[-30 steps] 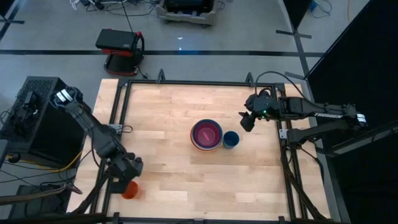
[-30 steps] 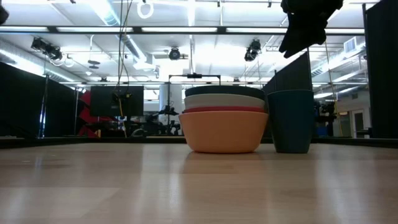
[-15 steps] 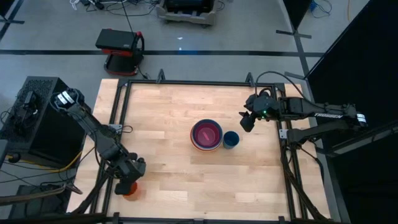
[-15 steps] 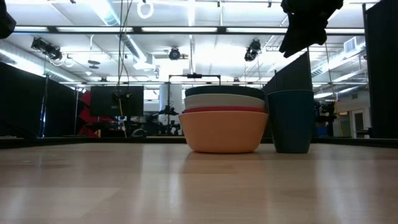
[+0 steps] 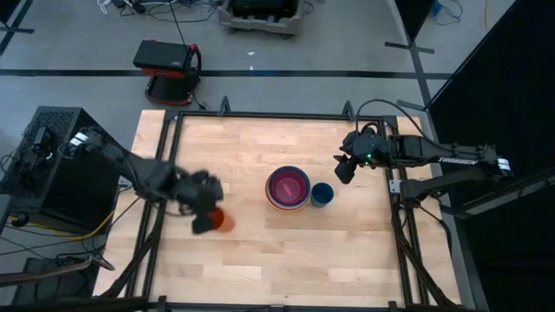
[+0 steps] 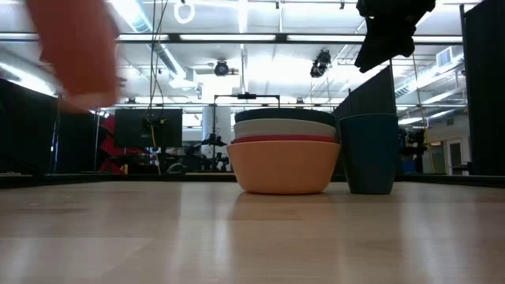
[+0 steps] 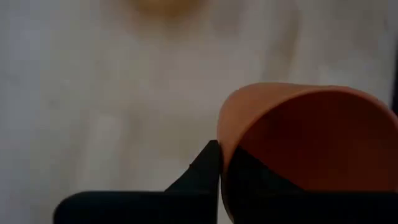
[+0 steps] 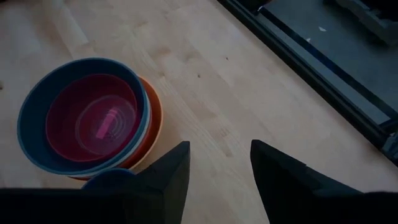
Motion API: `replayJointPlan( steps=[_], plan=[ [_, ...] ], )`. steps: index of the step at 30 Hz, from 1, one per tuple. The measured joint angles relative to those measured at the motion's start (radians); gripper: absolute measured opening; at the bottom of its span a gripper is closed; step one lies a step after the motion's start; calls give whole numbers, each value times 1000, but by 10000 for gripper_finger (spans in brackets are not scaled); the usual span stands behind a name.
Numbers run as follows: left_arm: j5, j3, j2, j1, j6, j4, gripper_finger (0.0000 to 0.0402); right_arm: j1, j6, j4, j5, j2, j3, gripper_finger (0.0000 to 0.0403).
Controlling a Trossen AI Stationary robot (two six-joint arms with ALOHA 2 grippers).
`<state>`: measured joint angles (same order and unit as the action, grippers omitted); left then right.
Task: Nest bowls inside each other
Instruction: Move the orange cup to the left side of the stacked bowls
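The bowls (image 5: pixel 288 188) stand nested in one stack at the table's middle, the yellow-orange one (image 6: pixel 284 167) at the bottom on the wood and the magenta one (image 8: pixel 93 118) inside the teal one on top. A small dark-blue cup (image 5: pixel 322 194) stands upright just right of the stack. My left gripper (image 5: pixel 206 222) is over the table left of the stack, shut on a small orange cup (image 5: pixel 224 221). My right gripper (image 5: pixel 345 169) hangs open above the table, beyond and to the right of the stack, with nothing between its fingers (image 8: pixel 174 171). My left gripper holds the orange cup by its wall at the rim (image 7: pixel 225 134), one finger (image 7: pixel 205 171) outside and the other inside the cup. The fingers slant down from the table's left. The cup (image 6: pixel 79 55) is lifted well clear of the table.
Black frame rails (image 5: pixel 170 147) run along the table's edges. A red and black device (image 5: pixel 166 68) sits on the floor past the far edge. Bare wood (image 5: pixel 286 260) lies toward the near edge and left of the stack.
My left gripper, which stood at the near left corner over the orange cup, has taken hold of it, risen and swung toward the table's middle. The cup has gone up clear with it and now hangs left of the stack.
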<state>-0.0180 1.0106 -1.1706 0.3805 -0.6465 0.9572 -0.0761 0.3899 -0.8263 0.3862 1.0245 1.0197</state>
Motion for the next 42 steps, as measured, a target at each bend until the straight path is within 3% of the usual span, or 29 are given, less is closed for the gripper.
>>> replayJointPlan(
  steps=[10, 14, 21, 42],
  plan=[
    [78, 173, 58, -364, 224, 47, 0, 0, 2, 0, 0, 0, 0, 176],
    [-79, 173, 8, -456, 253, 31, 0, 0, 2, -1, 0, 0, 0, 170],
    [-112, 172, -122, -473, 320, 36, 0, 0, 2, -1, 0, 0, 0, 146],
    [57, 171, -353, -505, 483, -54, 0, 0, 1, -1, 1, 0, 0, 160]
  ],
)
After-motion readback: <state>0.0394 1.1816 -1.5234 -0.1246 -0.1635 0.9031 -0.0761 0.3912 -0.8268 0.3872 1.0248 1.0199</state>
